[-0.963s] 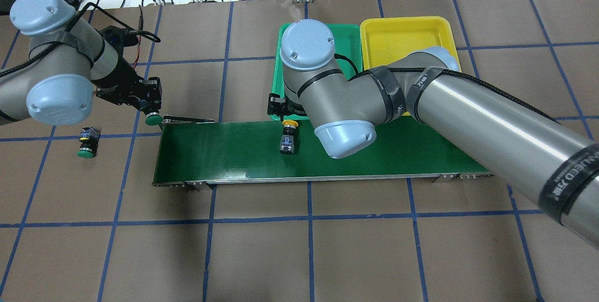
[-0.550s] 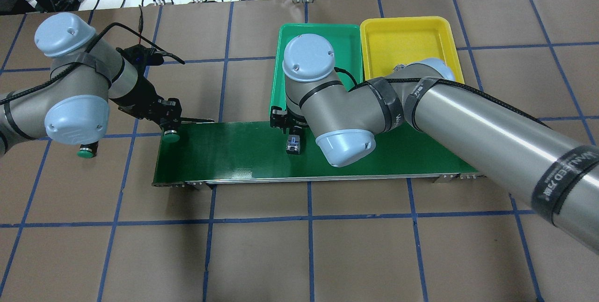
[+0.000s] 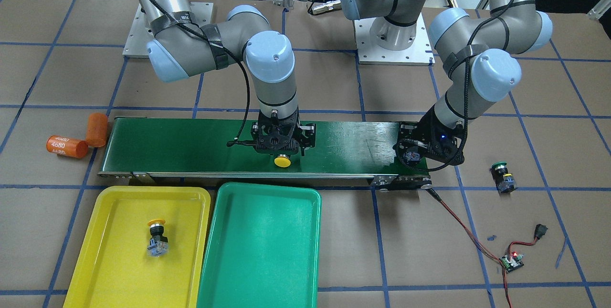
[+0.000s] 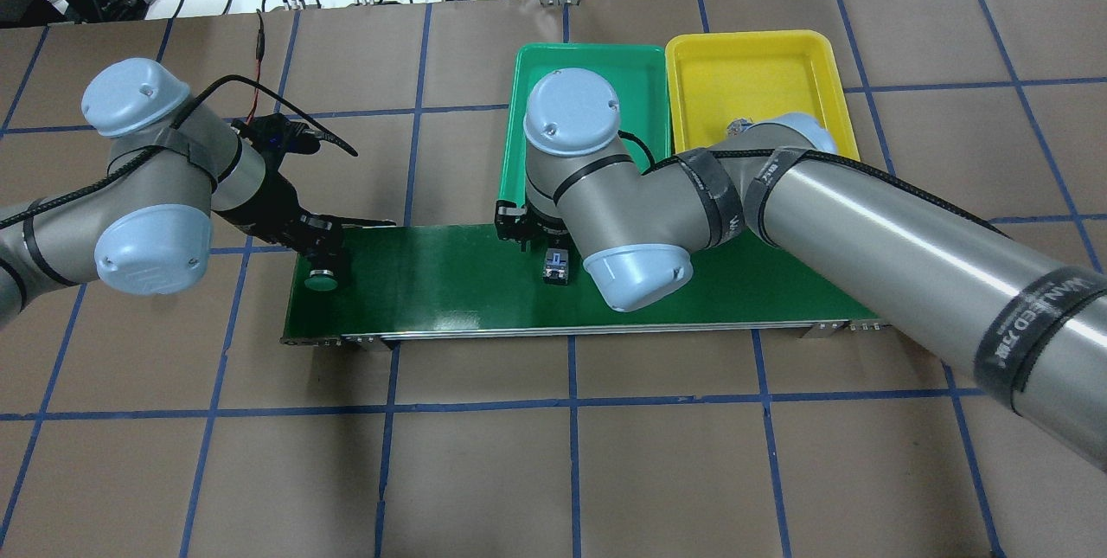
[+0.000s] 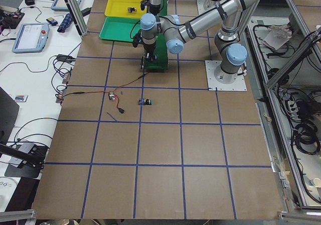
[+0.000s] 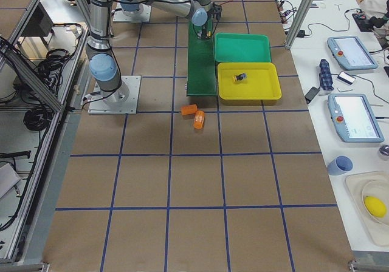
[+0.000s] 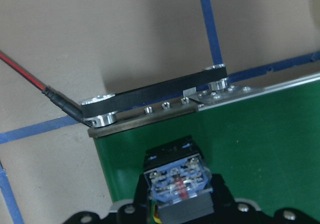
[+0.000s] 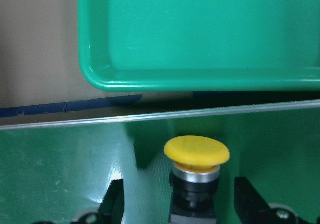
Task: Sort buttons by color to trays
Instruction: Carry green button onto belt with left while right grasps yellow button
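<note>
My left gripper (image 4: 324, 266) is shut on a green-capped button (image 4: 322, 282) and holds it over the left end of the conveyor belt (image 4: 432, 290); its contact block shows in the left wrist view (image 7: 175, 181). My right gripper (image 3: 281, 149) is open, its fingers astride a yellow-capped button (image 8: 197, 151) lying on the belt, with a gap on each side. A second yellow button (image 3: 156, 238) lies in the yellow tray (image 3: 110, 203). The green tray (image 3: 267, 241) holds nothing. A second green button (image 3: 502, 176) lies on the table past the belt's end.
Two orange cylinders (image 3: 68, 145) lie beyond the belt's other end. A small circuit board (image 3: 511, 261) with red wires runs to the belt's motor end. The trays sit side by side along the belt's far edge.
My left gripper carried the green button from above the table rightwards over the belt's left end. My right gripper came down around the yellow button, which shifted a little to the right.
</note>
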`<state>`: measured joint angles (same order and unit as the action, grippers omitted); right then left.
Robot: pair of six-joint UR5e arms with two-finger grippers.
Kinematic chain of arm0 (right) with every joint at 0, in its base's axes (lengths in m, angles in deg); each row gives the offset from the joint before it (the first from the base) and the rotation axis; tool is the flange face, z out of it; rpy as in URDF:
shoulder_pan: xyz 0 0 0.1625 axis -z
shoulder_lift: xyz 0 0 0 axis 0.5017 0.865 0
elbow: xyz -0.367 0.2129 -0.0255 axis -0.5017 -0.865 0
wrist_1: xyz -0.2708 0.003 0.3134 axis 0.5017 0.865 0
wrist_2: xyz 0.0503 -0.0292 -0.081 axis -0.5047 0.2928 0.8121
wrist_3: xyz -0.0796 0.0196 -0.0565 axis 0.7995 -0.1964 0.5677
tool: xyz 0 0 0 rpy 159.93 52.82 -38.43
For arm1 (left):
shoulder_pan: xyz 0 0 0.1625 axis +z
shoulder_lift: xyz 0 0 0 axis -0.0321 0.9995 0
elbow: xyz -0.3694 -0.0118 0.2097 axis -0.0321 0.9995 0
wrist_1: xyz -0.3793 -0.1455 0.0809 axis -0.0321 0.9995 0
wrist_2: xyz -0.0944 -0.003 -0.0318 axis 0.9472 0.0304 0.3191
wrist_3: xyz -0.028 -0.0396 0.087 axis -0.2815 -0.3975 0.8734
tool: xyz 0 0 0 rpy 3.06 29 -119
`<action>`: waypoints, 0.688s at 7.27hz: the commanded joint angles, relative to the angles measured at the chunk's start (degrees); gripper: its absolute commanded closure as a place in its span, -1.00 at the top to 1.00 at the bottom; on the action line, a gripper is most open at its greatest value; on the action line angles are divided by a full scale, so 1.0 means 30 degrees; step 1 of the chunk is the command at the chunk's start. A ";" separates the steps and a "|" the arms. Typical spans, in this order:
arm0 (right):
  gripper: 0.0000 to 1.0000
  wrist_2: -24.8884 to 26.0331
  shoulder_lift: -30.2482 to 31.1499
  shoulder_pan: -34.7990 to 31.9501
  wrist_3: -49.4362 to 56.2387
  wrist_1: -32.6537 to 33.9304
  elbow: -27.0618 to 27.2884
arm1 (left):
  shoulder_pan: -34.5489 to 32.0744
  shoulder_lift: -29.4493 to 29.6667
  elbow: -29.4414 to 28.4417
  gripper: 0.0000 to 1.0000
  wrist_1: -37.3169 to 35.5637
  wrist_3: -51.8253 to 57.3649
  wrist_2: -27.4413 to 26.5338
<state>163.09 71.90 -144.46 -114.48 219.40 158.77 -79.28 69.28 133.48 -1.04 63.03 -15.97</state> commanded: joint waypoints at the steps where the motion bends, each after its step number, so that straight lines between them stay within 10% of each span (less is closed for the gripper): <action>1: -0.52 0.0620 -0.0028 0.0029 0.0181 -0.0044 -0.0020 | 0.0005 -0.0020 -0.0105 0.98 -0.0001 0.0025 0.0049; 5: -1.00 0.2469 0.0614 0.0291 0.1908 -0.0220 -0.0400 | 0.1982 -0.1279 -0.3431 1.00 0.3470 0.0054 -0.0272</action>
<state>169.91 73.01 -144.07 -109.76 218.82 158.00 -77.14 66.30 127.96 4.13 63.00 -16.54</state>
